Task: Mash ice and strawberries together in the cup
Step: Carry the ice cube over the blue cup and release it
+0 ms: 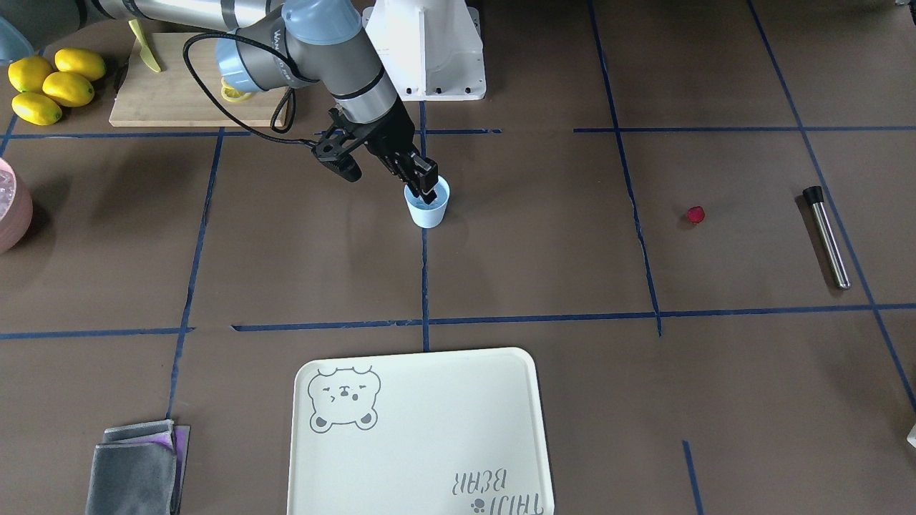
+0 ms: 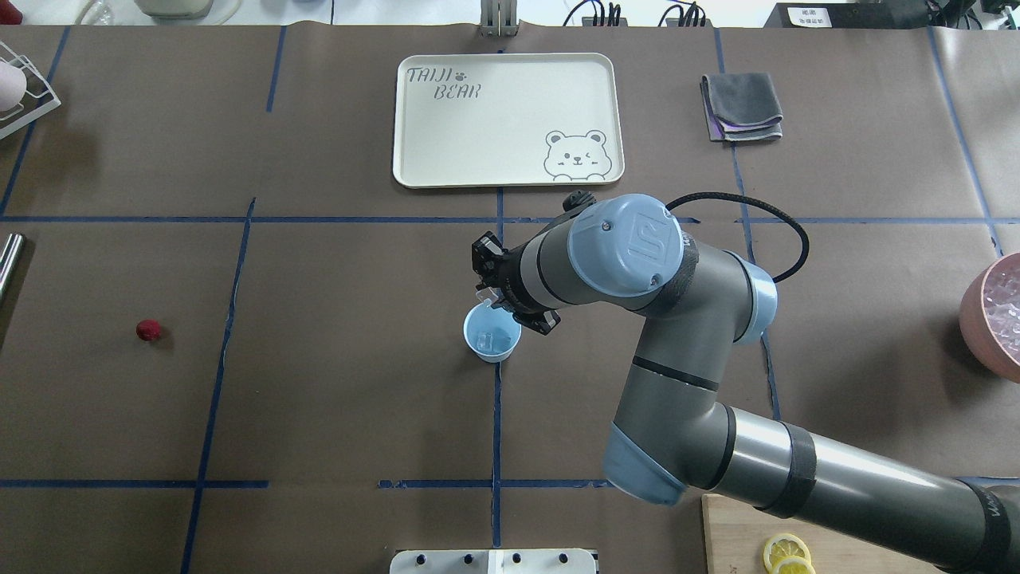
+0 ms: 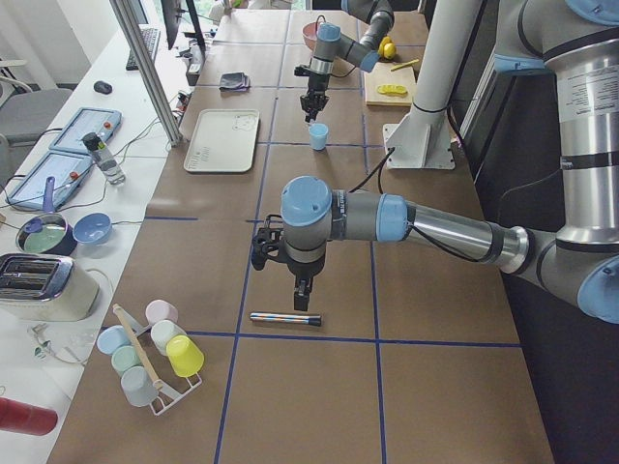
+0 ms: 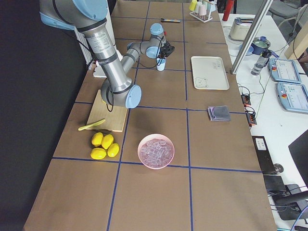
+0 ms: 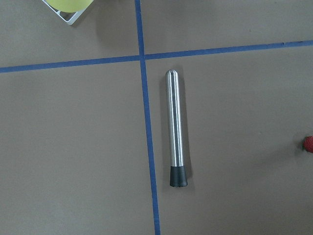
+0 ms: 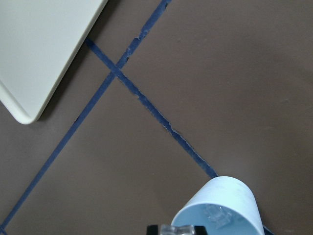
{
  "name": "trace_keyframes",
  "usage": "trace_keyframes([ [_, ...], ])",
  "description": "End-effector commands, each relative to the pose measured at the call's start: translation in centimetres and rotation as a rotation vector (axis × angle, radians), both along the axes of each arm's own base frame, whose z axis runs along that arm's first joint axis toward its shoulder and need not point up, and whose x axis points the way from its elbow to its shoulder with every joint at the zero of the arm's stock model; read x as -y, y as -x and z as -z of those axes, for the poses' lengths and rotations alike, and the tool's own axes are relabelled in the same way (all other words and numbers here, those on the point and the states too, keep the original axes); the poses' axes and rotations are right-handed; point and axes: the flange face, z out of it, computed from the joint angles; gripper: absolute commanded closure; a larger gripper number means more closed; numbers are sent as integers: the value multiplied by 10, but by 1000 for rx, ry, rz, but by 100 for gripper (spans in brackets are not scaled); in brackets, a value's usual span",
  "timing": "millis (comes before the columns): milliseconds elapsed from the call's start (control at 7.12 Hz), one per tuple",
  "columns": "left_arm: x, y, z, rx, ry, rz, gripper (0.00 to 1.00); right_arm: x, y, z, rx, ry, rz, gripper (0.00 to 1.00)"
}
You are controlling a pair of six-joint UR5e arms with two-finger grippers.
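Right gripper [image 1: 427, 187] above the light-blue cup [image 2: 492, 333], jaws nipped on a slick, hard ice chunk [image 6: 177, 229]; more ice [image 2: 492, 341] inside. Strawberry [image 2: 148, 329], at the cup's 9 o'clock, looks soft, light: pinch gently across its flanks. Left gripper [image 3: 303, 300], over the muddler [image 5: 176, 132]: open.

The cup [image 1: 427, 207] is pale blue, the strawberry [image 1: 695, 214] bright red.

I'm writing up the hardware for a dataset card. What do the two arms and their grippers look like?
The right arm and left arm are round silver-grey tubes with pale blue joint caps. One cap on the right arm carries a UR logo, and a black band rings its forearm. A black cable loops out near its wrist. The right gripper and left gripper are black.
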Motion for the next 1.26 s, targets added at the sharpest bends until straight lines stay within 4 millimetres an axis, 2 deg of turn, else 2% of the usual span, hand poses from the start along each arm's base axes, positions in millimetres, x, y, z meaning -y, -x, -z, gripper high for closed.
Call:
trace_keyframes([
  [0, 0, 0, 0, 0, 0, 0, 0, -2, 2, -3, -30, 14, 5, 69],
  [281, 0, 0, 0, 0, 2, 0, 0, -7, 5, -5, -34, 17, 13, 36],
  [562, 0, 0, 0, 0, -1, 0, 0, -9, 2, -2, -27, 13, 15, 29],
  [703, 0, 0, 0, 0, 0, 1, 0, -16, -13, 4, -21, 7, 24, 20],
  [843, 0, 0, 0, 0, -1, 0, 0, -25, -38, -7, -62, 21, 31, 1],
  [984, 0, 0, 0, 0, -6, 0, 0, -22, -85, -29, -86, -39, 70, 0],
  [1124, 1, 0, 0, 2, -6, 0, 0, -9, -144, -74, -128, -48, 111, 0],
])
